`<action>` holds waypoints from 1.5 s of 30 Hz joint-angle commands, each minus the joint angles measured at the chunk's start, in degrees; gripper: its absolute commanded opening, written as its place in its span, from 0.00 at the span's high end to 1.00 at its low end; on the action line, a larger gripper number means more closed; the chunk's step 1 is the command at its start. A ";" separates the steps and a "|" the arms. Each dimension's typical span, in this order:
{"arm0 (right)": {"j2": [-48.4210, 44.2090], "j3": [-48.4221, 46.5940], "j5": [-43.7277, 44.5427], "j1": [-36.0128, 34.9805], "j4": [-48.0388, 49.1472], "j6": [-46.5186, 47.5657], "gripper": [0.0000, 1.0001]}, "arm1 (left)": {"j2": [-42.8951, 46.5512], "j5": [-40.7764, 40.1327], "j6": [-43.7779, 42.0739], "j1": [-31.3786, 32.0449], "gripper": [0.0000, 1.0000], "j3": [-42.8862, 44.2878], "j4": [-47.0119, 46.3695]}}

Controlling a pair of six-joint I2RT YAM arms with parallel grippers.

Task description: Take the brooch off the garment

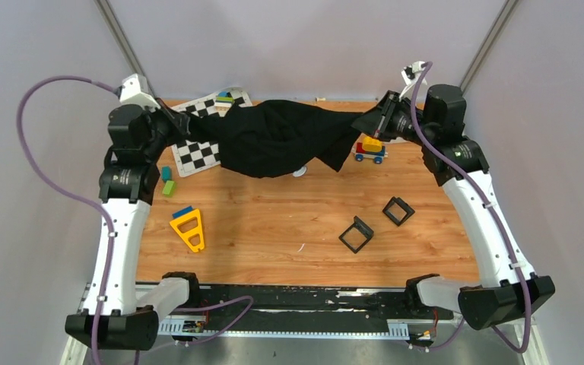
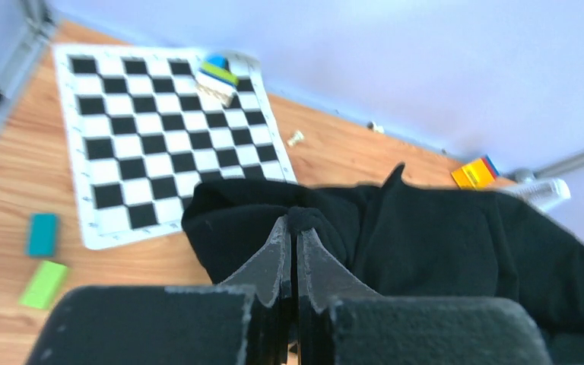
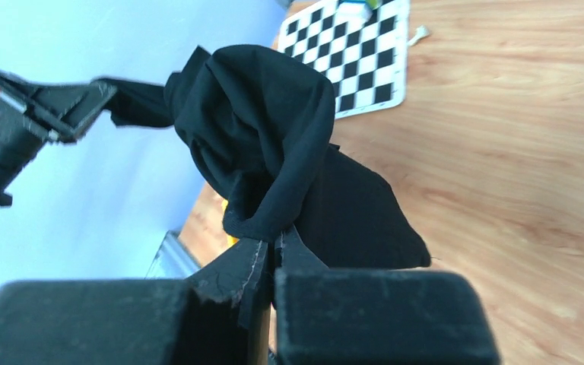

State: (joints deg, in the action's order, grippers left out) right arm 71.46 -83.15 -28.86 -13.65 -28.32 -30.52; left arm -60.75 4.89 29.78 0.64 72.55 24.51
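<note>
The black garment (image 1: 274, 137) hangs bunched and stretched between my two grippers, above the back of the table. My left gripper (image 1: 185, 122) is shut on its left end; in the left wrist view a fold of cloth (image 2: 441, 243) is pinched at the fingertips (image 2: 295, 220). My right gripper (image 1: 365, 124) is shut on the right end, with cloth (image 3: 258, 129) draping from its tips (image 3: 276, 237). A small pale round thing (image 1: 299, 172) peeks out under the garment's lower edge; I cannot tell if it is the brooch.
A checkerboard mat (image 1: 198, 152) lies at the back left with stacked blocks (image 1: 225, 97) on it. A toy car (image 1: 370, 149) stands under the right gripper. Two black square frames (image 1: 357, 234) (image 1: 398, 211), a yellow triangle (image 1: 190, 230), and teal (image 1: 166, 173) and green (image 1: 169, 188) blocks lie on the wood.
</note>
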 commanded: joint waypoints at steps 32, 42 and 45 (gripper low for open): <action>7.42 23.50 2.94 -5.60 8.60 -8.68 1.00 | -24.73 1.81 -4.40 5.82 0.08 0.93 2.90; 7.94 24.04 3.64 -5.67 8.70 -6.50 1.00 | -14.43 13.00 -1.09 7.75 0.12 -20.68 -8.09; 8.10 24.39 3.20 -5.61 8.78 -6.07 1.00 | -17.42 13.71 -0.17 7.71 0.12 -20.89 -10.59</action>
State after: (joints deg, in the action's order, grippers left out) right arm 79.53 -57.82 -25.91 -19.31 -22.00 -38.41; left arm -75.48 15.22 27.38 8.25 51.94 19.84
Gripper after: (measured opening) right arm 0.022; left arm 0.881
